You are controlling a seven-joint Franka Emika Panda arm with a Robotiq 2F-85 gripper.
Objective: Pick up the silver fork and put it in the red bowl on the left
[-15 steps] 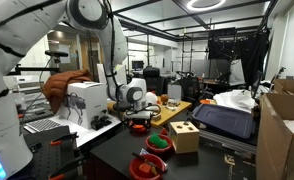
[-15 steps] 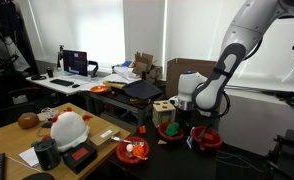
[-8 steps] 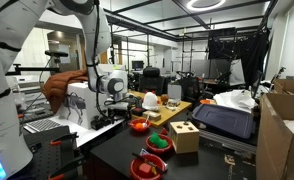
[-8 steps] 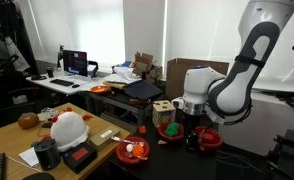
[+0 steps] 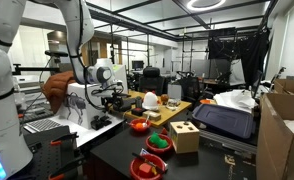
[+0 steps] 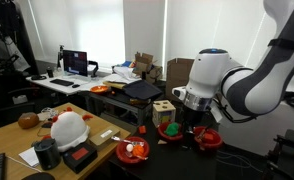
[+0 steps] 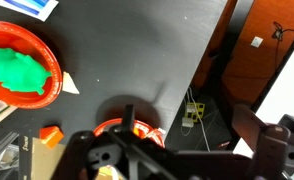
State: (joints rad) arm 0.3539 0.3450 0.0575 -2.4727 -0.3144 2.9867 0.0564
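The small red bowl (image 5: 139,126) sits on the black table; it also shows in the other exterior view (image 6: 208,139). In the wrist view its orange-red rim (image 7: 145,128) peeks out from behind my gripper's body. The thin dark piece (image 7: 128,112) in front of it is my gripper's own finger, not the silver fork. My gripper (image 5: 112,97) hangs above and to the side of this bowl, apart from it, also seen in an exterior view (image 6: 193,120). In the wrist view its jaws (image 7: 172,142) are spread wide with nothing between them.
A red bowl with green pieces (image 5: 159,143) (image 6: 170,129) (image 7: 22,65) and a tan wooden box (image 5: 184,135) (image 6: 165,107) stand near. Another red bowl (image 5: 144,167) (image 6: 132,150) sits near the table's end. The table edge (image 7: 212,60) drops to the floor.
My gripper was lower, beside the red bowl with green pieces, one second ago; it has since risen and pulled away from it with open jaws.
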